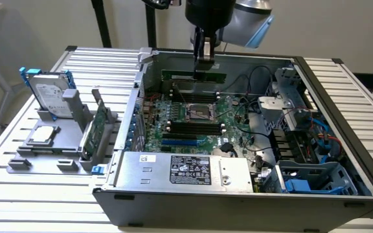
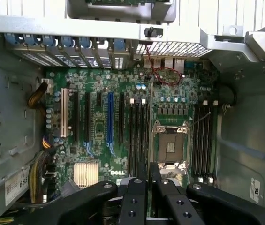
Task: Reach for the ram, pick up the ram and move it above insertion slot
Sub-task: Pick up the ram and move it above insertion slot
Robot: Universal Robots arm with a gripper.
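exterior view: the open computer case [image 1: 342, 160] sits on the slatted table [image 1: 37, 194], and my gripper [image 1: 205, 68] hangs over its far side, at about twelve o'clock from the motherboard [image 1: 193, 121]. my fingers are pinched narrow on the ram [image 1: 195, 76], held edge-on above the board. wrist view: my fingers [image 2: 137, 192] nearly meet over the memory slots [image 2: 139, 136].

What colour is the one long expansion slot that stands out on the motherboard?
Blue. The expansion slot stands among black ones and shows best in the wrist view.
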